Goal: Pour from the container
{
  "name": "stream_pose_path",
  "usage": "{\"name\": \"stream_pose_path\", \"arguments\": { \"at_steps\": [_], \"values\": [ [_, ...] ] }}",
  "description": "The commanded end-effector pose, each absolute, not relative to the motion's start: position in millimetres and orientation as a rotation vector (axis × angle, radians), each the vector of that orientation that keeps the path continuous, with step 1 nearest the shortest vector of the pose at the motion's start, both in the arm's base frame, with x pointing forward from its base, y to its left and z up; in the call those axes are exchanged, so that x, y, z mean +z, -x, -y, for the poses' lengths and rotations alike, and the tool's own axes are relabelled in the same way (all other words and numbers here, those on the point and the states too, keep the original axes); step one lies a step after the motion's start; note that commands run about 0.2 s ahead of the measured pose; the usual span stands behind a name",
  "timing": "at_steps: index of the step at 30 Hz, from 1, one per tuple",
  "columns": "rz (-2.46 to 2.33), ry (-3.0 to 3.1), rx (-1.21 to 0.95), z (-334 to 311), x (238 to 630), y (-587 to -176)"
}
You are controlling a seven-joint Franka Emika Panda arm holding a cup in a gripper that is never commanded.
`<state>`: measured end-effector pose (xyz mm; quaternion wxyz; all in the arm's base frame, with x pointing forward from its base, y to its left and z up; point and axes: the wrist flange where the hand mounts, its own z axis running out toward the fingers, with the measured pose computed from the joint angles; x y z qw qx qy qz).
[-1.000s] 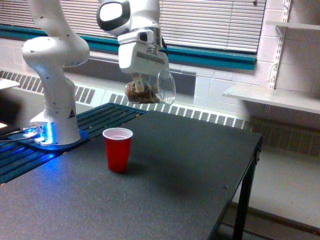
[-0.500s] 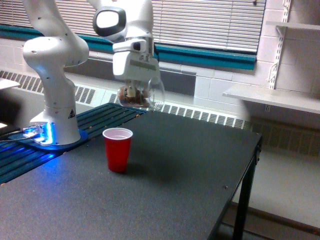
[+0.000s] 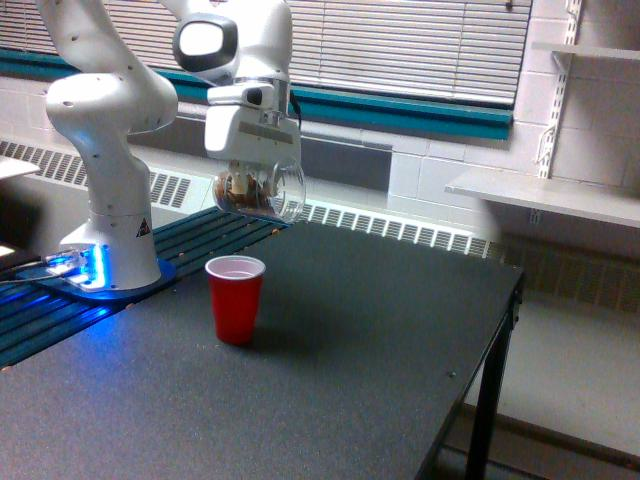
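Near: dark table [image 3: 380, 340], front part bare apart from the cup. The red cup [image 3: 236, 298] stands upright on the table toward the exterior view's left, mouth open, white inside visible, nothing seen in it.

Above and a little behind the red cup: the container [image 3: 262, 192], a clear cup carried in the air, well clear of the table. It lies tipped on its side; its long axis runs roughly level, the round rim facing the exterior view's right and slightly down. Brown pieces rest in its low side near the base. No pieces visible falling.

The fingers [image 3: 243, 186] are closed on the container at its base end, coming down from the white hand above; the fingertips themselves are partly hidden behind the clear wall and the brown contents.

Key relation: the rim sits above and slightly right of the red cup's mouth, not plainly over it. Judgement: the pour needs the rim brought over the mouth and tipped further down.

Far: the arm's base [image 3: 110, 255] at left on a slatted surface, blinds [image 3: 420, 45] behind.
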<state>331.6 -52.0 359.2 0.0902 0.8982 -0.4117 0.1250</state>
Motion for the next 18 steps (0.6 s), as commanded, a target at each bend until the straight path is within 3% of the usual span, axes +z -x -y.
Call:
{"name": "stream_pose_path", "arguments": {
  "at_steps": [1,18],
  "values": [
    [1.174,-2.679,0.326,47.1,355.4,-322.6],
    [1.107,-2.681,0.218,44.4,338.5,-310.5]
  ]
}}
